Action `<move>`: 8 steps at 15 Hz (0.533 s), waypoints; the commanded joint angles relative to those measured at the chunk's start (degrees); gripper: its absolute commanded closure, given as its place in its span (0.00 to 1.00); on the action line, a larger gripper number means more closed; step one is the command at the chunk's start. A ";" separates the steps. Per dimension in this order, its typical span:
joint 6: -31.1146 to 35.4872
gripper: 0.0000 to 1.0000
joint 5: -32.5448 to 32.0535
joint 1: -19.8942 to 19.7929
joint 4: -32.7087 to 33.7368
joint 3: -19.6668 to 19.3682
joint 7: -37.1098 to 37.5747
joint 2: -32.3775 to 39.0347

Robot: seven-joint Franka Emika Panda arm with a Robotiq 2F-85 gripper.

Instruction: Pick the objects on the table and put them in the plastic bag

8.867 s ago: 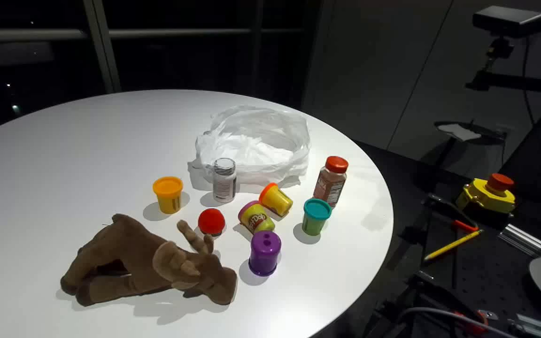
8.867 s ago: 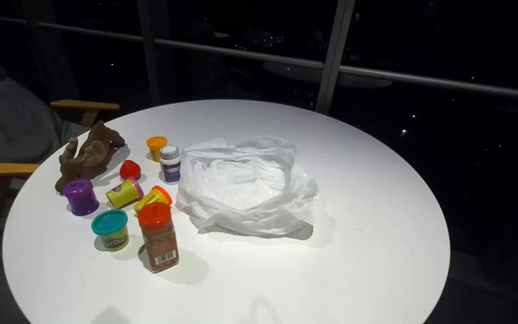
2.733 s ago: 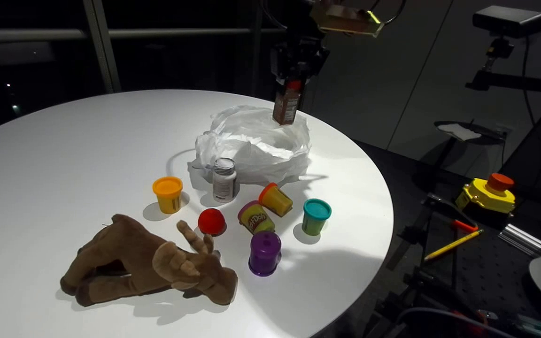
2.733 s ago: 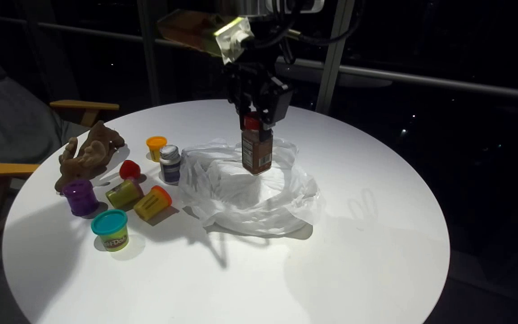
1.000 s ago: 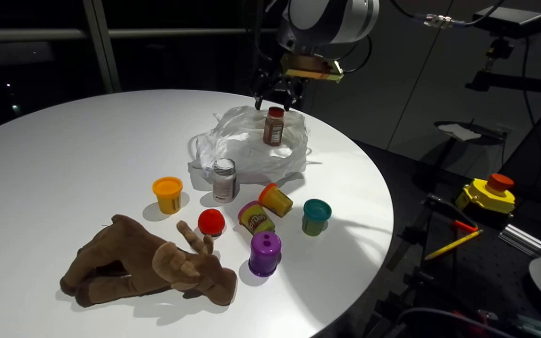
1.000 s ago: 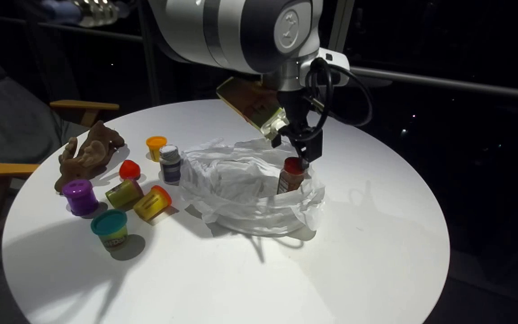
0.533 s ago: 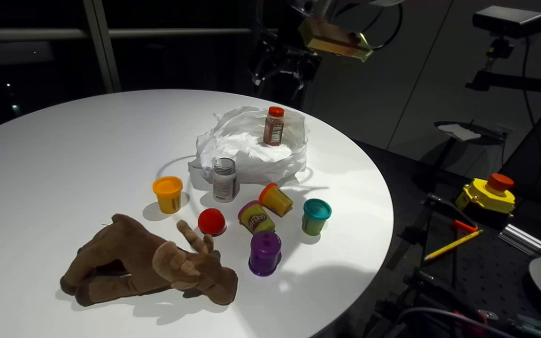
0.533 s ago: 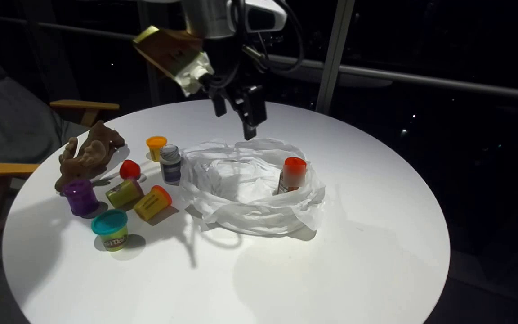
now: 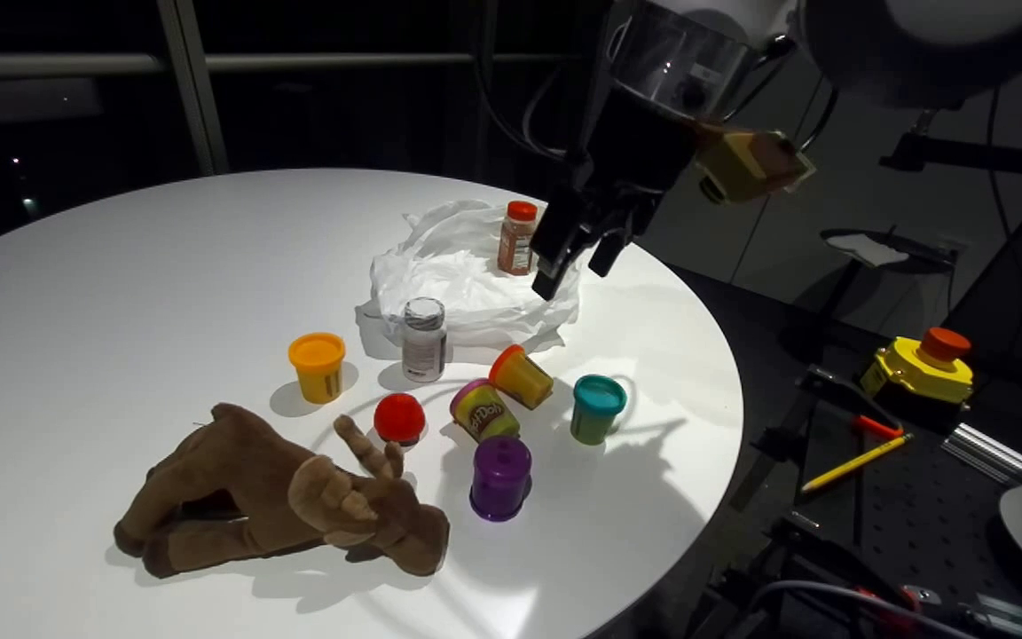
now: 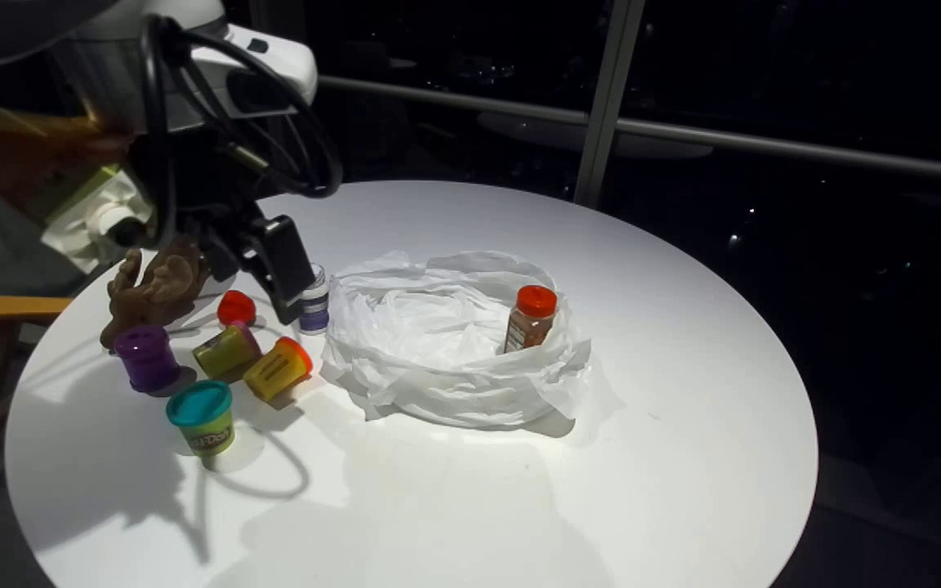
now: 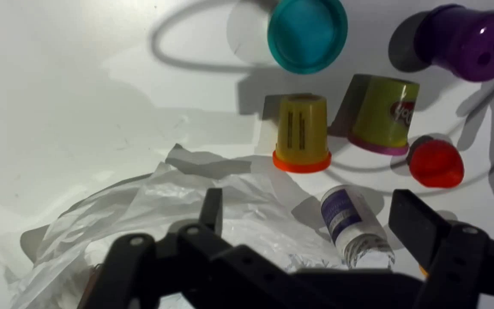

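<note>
Fingers (image 11: 416,225) stand wide apart and hold nothing, poised above the table (image 10: 683,408) near the plastic bag (image 10: 470,394). A spice jar (image 10: 528,328) with a red lid is already inside the plastic bag, so the step in hand looks like fetching the next object; which one, the views do not settle.

A likely choice is the yellow Play-Doh tub (image 11: 302,131) with the red-orange lid, lying on its side close to the plastic bag. In the wrist view its barrel runs across the line of the fingers, so little turning should be needed. Come straight down and grip toward the base, since the gap to the magenta-lidded Play-Doh tub (image 11: 382,113) narrows at the lids. Close gently and centred; a tapered tub may roll.

The white pill bottle (image 9: 424,344) stands upright just beside the plastic bag; if that comes next, keep thin film out of the grip. The teal-lidded Play-Doh tub (image 9: 598,410), upright with more room around it, should be simpler. The brown plush moose (image 9: 267,475), much bulkier, is best left for last.

Carry each load clear over the rim and release low, away from the spice jar.
</note>
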 commanded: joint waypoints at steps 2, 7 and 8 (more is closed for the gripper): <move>1.53 0.00 -3.69 1.14 -3.42 1.29 -0.19 0.31; 0.15 0.00 -2.80 2.14 -2.04 2.59 -1.72 4.05; -0.62 0.00 -4.29 2.13 -1.59 2.18 -0.88 5.14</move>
